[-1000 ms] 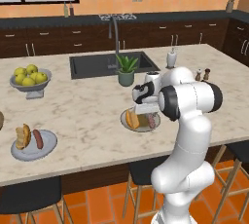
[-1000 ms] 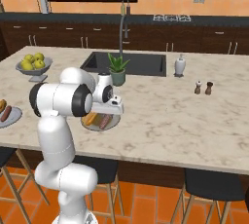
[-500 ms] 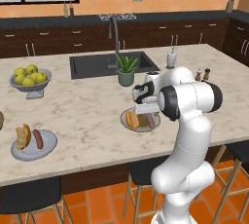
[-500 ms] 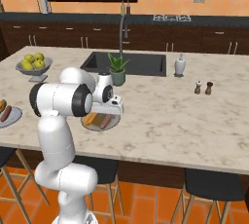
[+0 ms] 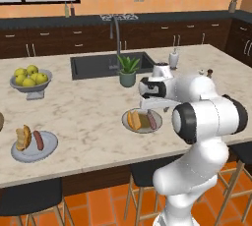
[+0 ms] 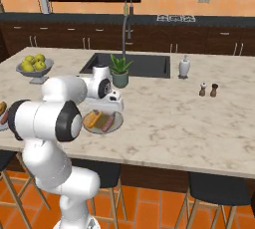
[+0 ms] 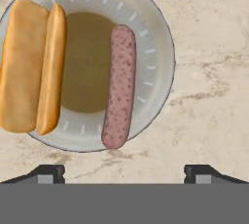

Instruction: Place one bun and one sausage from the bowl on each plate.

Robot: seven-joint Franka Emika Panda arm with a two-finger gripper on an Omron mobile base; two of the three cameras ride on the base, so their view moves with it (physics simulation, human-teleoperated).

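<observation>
Rendering evenly bright and flat, casting only faint soft shadows under the plate [image 7: 155, 33] rim and stools [image 6: 219, 193]. Showing no glare, slightly soft and pixelated in base views.

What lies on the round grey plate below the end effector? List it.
On the round grey plate lie a split tan bun and a pink-brown sausage, apart. The plate's surface around them is exposed.
</observation>
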